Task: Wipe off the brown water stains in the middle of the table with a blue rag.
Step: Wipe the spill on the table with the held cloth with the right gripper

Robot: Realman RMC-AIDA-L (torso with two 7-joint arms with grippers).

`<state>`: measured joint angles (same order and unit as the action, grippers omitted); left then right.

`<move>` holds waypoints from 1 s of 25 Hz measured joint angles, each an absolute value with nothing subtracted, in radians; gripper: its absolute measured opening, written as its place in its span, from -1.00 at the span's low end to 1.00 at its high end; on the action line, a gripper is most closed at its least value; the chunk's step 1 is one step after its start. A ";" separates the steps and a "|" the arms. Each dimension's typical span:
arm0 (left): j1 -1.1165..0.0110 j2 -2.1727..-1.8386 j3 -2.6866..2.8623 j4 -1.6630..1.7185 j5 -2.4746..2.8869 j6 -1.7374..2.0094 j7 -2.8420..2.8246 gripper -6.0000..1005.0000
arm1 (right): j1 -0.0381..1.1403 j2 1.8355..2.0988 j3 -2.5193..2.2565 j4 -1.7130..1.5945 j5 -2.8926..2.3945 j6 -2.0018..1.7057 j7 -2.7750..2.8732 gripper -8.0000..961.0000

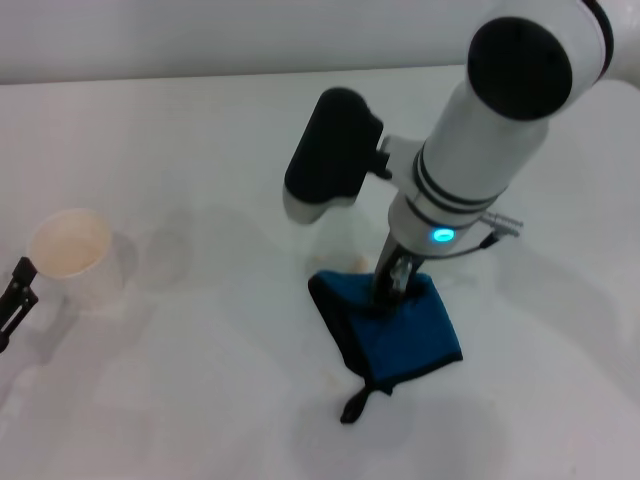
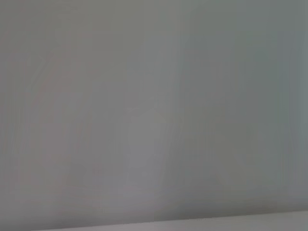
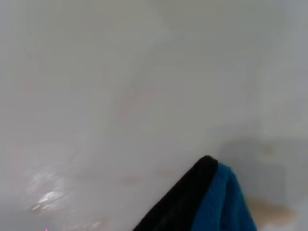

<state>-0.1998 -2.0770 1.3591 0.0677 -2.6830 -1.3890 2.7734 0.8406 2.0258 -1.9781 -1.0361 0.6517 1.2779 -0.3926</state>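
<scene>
White and smooth, the table (image 1: 180, 400) fills my head view, and the blue rag (image 1: 405, 330) lies near its middle, soft cloth with dark black edging. Its long axis runs from the far corner under my right gripper (image 1: 393, 283) toward the near edge, where a short black loop tag (image 1: 355, 405) points at me. I see the right gripper's fingers clamped on the rag's far part. Tan stain traces (image 3: 272, 211) sit just beside the rag's raised corner. Well left of the rag stands a white paper cup (image 1: 72, 255), with my left gripper (image 1: 15, 295) beside it; that gripper is empty, though I cannot tell whether it is open or closed.
</scene>
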 joint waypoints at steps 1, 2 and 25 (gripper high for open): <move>-0.199 -2.077 1.359 0.067 -2.683 -1.389 2.773 0.74 | 0.844 2.025 -1.965 -1.025 0.649 1.266 -0.393 -0.96; -0.199 -2.077 1.359 0.067 -2.683 -1.389 2.773 0.74 | 0.846 2.024 -1.954 -1.018 0.644 1.259 -0.393 -0.96; -0.202 -2.077 1.359 0.072 -2.683 -1.388 2.773 0.74 | 0.837 2.026 -1.831 -0.993 0.409 1.085 -0.300 -0.96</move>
<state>-0.2022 -2.0770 1.3591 0.0720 -2.6829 -1.3883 2.7734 0.8370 2.0256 -1.8309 -0.9927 0.4089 1.0848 -0.2999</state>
